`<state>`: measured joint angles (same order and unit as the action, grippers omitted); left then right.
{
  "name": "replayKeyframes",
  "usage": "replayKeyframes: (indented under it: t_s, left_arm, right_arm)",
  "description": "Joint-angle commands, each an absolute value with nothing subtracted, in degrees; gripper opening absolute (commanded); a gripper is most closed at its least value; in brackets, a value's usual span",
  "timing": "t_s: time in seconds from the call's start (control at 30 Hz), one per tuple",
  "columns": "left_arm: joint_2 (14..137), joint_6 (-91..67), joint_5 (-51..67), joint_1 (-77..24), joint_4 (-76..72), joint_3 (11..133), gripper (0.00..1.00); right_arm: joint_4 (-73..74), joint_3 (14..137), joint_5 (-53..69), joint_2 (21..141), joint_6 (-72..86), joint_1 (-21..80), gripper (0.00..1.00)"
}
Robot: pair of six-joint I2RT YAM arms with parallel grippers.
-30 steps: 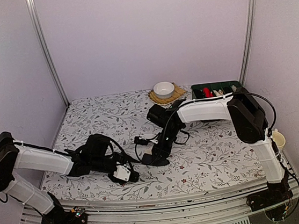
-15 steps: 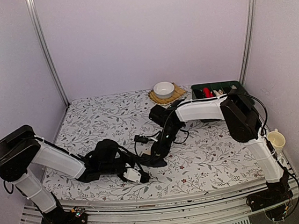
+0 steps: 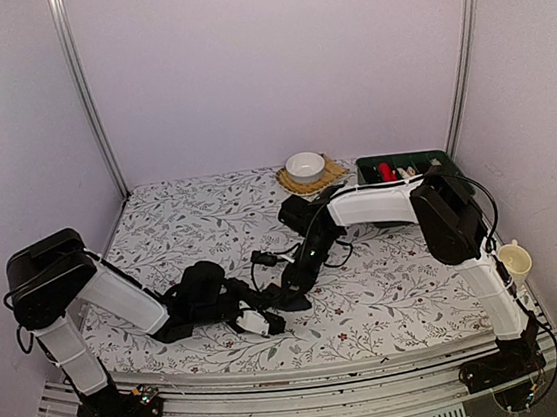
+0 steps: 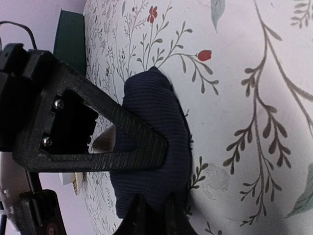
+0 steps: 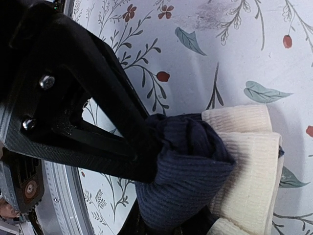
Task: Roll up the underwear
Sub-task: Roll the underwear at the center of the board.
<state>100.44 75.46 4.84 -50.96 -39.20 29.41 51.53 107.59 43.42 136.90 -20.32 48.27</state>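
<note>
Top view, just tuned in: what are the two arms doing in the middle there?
Both arms meet mid-table at the underwear, bunched into a dark blue bundle. The left gripper is pinched on it, and the right gripper is clamped on dark blue cloth beside a cream ribbed band. It lies on the floral tablecloth, not yet a tidy roll.

L arm (image 3: 117, 292) swings in: elbow now higher, nearer centre, forearm reaching further right. L pincer (image 3: 264, 321) slides right along surface (image 3: 398, 285), ends just beside R pincer (image 3: 291, 296); jaws go from wide to pinched on underwear (image 4: 151, 107). R arm (image 3: 447, 211) elbow shifts slightly left.
</note>
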Motion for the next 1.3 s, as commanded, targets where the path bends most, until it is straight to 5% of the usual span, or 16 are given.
replayKeyframes:
  t_s: [0.0, 0.07, 0.2, 0.47, 0.63, 1.27]
  left_arm:
    - [103.61, 76.61, 1.87, -51.79, -41.69, 30.08, 0.08]
    - [104.16, 77.21, 1.80, -51.81, -41.85, 29.97, 0.00]
    - [103.23, 78.43, 3.57, -51.65, -34.08, 31.52, 0.00]
    - [104.88, 74.03, 11.29, -48.14, 1.59, 48.09, 0.00]
    - [108.92, 73.49, 13.54, -47.11, 12.74, 54.80, 0.00]
    - [118.19, 67.81, 14.76, -46.93, 33.56, 71.48, 0.00]
  right_arm:
    - [54.14, 106.83, 44.78, 139.40, -20.73, 49.50, 0.12]
    - [54.28, 107.03, 44.85, 139.33, -20.74, 49.49, 0.13]
    - [52.49, 106.08, 43.40, 137.05, -20.22, 49.51, 0.18]
    - [43.31, 97.80, 33.59, 123.85, -15.90, 49.45, 0.44]
    - [37.48, 90.90, 28.24, 116.95, -12.16, 48.59, 0.49]
    - [27.47, 79.36, 29.33, 114.71, -5.35, 42.20, 0.69]
